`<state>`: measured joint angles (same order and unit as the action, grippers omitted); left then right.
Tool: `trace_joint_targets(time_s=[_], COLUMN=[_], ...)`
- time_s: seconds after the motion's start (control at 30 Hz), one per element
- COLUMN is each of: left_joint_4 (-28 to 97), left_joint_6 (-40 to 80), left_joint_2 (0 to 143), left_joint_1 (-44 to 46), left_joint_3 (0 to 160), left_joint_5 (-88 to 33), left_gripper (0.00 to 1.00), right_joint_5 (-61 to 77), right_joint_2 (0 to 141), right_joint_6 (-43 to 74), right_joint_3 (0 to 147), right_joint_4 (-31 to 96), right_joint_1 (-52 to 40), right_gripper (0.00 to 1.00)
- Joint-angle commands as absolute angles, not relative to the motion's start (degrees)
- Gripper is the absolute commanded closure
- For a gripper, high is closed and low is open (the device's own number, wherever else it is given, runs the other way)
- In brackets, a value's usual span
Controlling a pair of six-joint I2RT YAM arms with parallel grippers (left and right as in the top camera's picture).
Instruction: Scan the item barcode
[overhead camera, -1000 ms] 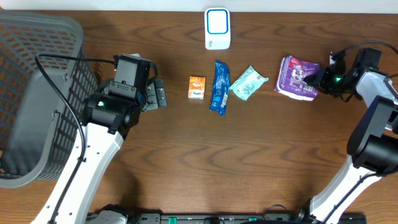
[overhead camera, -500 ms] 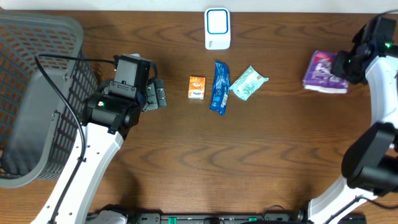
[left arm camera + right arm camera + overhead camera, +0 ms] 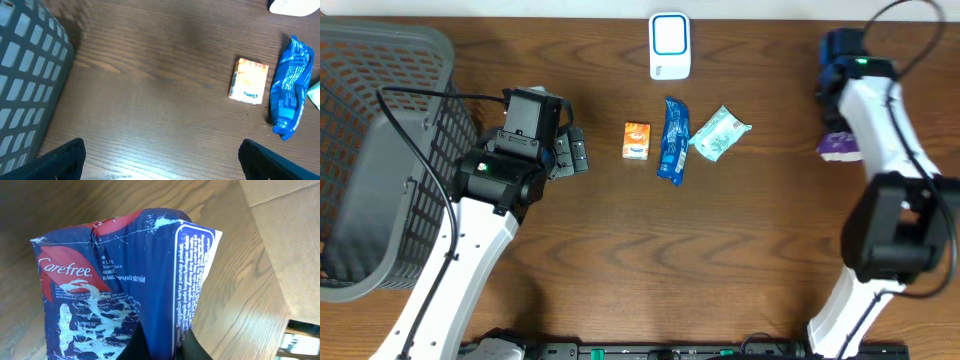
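Right fingers (image 3: 134, 347) clamped on blue "Carefree" pack (image 3: 115, 280); left fingers (image 3: 60, 160) wide apart.

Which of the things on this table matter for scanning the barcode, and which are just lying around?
In the job: purple Carefree pack, pinched in the shut right gripper; white and blue device at the table's far edge, probably the scanner.
Lying about: orange box; blue packet; green packet; grey basket; open left gripper, holding nothing.
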<state>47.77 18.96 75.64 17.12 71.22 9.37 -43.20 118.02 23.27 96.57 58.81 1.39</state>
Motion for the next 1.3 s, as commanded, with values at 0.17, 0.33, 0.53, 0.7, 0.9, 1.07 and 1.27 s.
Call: trace_joint_targets(time_s=[0.17, 0.33, 0.53, 0.7, 0.9, 1.07, 1.27], left_joint_4=[47.94, 47.94, 47.94, 47.94, 47.94, 47.94, 47.94], left_joint_6=[17.82, 17.82, 17.82, 17.82, 17.82, 17.82, 17.82], left_joint_2=[75.77, 75.77, 75.77, 75.77, 75.77, 75.77, 75.77], left_joint_1=[16.99, 16.99, 16.99, 16.99, 16.99, 16.99, 16.99], left_joint_3=[71.48, 71.48, 71.48, 71.48, 71.48, 71.48, 71.48], left_joint_5=[9.69, 9.69, 9.69, 9.69, 9.69, 9.69, 9.69], left_gripper=[0.02, 0.02, 0.02, 0.02, 0.02, 0.02, 0.02], right_joint_5=[-34.15, -22.11, -17.15, -10.79, 9.21, 21.15, 33.87], right_joint_2=[124.27, 123.17, 123.11, 123.11, 123.61, 123.79, 123.79], right_joint_6=[26.11, 22.44, 21.08, 17.87, 10.79, 8.38, 7.77], right_joint_3=[96.79, 103.02, 116.71, 122.89, 121.08, 114.61, 101.08], right_joint_4=[56.01, 55.53, 63.66, 68.71, 70.94, 67.88, 54.78], right_joint_1=[-10.0, -13.21, -11.27, -5.15, 5.32, 12.34, 16.8], right_gripper=[0.79, 0.48, 0.22, 0.16, 0.12, 0.2, 0.2])
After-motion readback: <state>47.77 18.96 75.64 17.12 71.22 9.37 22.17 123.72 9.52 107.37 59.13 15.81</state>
